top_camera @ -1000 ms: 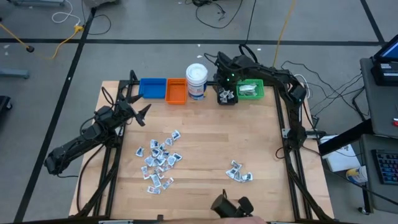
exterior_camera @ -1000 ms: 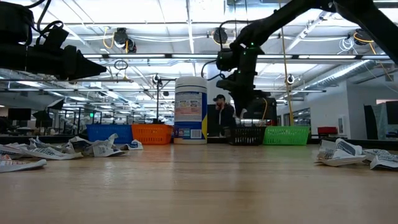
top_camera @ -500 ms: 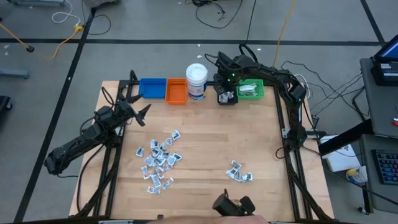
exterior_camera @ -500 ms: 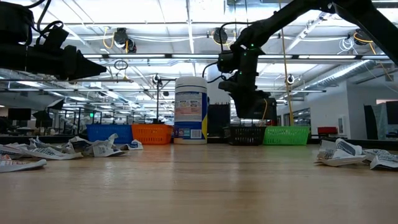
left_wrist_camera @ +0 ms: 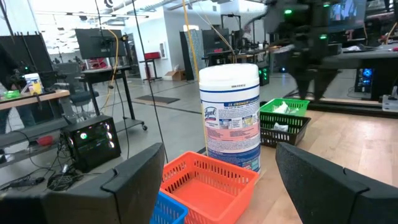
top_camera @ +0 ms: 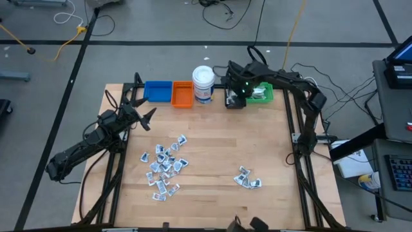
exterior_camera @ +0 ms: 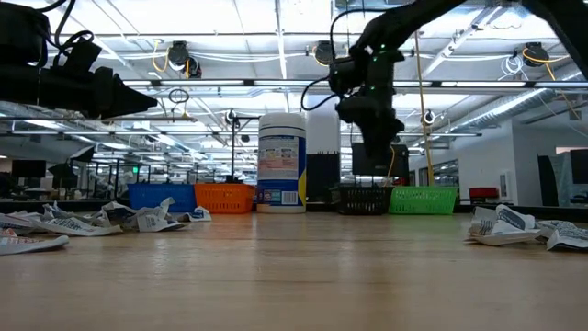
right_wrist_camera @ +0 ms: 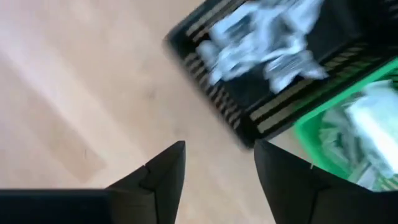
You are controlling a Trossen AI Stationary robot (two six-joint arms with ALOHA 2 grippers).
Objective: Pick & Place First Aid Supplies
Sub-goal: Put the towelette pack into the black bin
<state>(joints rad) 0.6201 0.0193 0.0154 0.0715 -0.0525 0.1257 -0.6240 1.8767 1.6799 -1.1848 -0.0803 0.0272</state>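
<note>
The first aid supplies are small white and silvery packets. One pile [top_camera: 164,166] lies left of the table's middle, and a smaller pile [top_camera: 248,181] lies toward the near right. More packets [right_wrist_camera: 267,31] fill the black bin [right_wrist_camera: 217,93], and some [right_wrist_camera: 367,118] lie in the green bin [top_camera: 262,94]. My right gripper [right_wrist_camera: 217,149] hangs open above the black bin's near edge, pointing down, with nothing between its fingers. At the table's left, my left gripper [top_camera: 147,117] is held level and wide open, facing the bins.
Along the far edge stand a blue bin [top_camera: 158,91], an orange bin [top_camera: 182,95] and a white jar with a blue label [top_camera: 203,84], then the black and green bins. Bare wood lies between the two packet piles and in front of the bins.
My right gripper has opened over the black bin, then risen and shifted a little toward the table's right edge, rolling about its own axis. The packets stay in the bin.
</note>
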